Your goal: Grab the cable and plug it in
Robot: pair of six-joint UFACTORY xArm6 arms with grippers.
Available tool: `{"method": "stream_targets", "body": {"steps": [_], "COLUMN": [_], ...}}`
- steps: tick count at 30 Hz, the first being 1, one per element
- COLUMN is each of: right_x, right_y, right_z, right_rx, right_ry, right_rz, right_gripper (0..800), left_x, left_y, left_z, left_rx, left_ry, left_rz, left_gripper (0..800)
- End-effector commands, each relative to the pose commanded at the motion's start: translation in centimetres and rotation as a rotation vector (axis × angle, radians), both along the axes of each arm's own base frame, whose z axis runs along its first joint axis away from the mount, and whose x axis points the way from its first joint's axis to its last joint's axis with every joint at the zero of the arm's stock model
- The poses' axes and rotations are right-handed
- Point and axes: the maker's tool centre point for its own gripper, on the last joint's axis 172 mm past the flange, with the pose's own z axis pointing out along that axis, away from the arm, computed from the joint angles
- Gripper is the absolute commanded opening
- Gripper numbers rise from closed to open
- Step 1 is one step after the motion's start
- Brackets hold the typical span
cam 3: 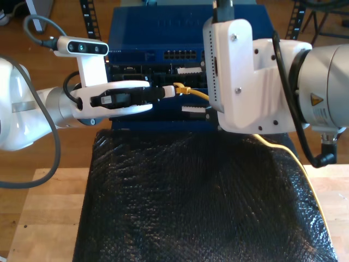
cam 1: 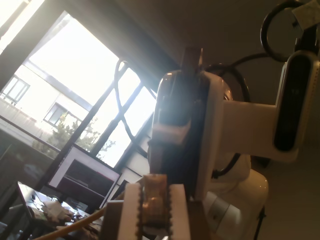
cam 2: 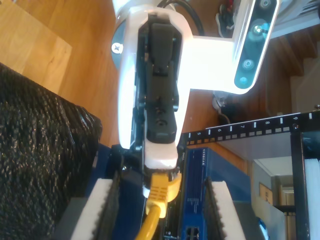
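Note:
The cable's yellow plug [cam 3: 181, 88] sits in front of the blue network switch [cam 3: 163, 24]; touching or apart, I cannot tell. My first gripper [cam 3: 173, 90], on the arm at the exterior view's left, is shut on the plug [cam 1: 154, 199] between its white pads [cam 1: 131, 212]. The cable [cam 3: 197, 93] runs toward the exterior view's right and passes behind my second arm's white gripper housing [cam 3: 240, 71]. In the second wrist view my second gripper [cam 2: 160, 215] is open, its pads [cam 2: 102, 212] wide apart on either side of the cable [cam 2: 152, 220].
A black bubble-wrap mat [cam 3: 202, 202] covers the wooden table [cam 3: 49, 218] in front of the switch. A row of ports [cam 3: 182, 55] shows on the switch front. A black numbered rack rail [cam 2: 250, 127] runs beside the switch. The cable trails down the mat's edge [cam 3: 305, 174].

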Motion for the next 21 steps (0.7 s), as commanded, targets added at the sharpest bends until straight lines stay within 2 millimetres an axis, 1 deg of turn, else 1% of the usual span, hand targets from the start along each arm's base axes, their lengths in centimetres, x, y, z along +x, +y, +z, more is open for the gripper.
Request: {"method": "stream_targets", "body": {"steps": [8,11,17,21], "right_x": [0.01,0.01,0.01,0.03], "right_y": [0.05,0.05,0.05,0.04], "right_z": [-0.05,-0.05,-0.05,-0.01], "right_rx": [0.004,0.004,0.004,0.006], "right_ry": [0.005,0.005,0.005,0.005], "right_rz": [0.000,0.000,0.000,-0.002], "right_gripper": [408,384,381,348], "left_x": [0.17,0.14,0.10,0.04], "left_y": [0.02,0.01,0.04,0.05], "left_z": [0.16,0.20,0.28,0.28], "left_rx": [-0.014,-0.016,-0.019,-0.019], "left_ry": [-0.027,-0.034,-0.036,-0.036], "left_rz": [0.019,0.021,0.021,0.018], "left_gripper": [5,5,5,5]}}
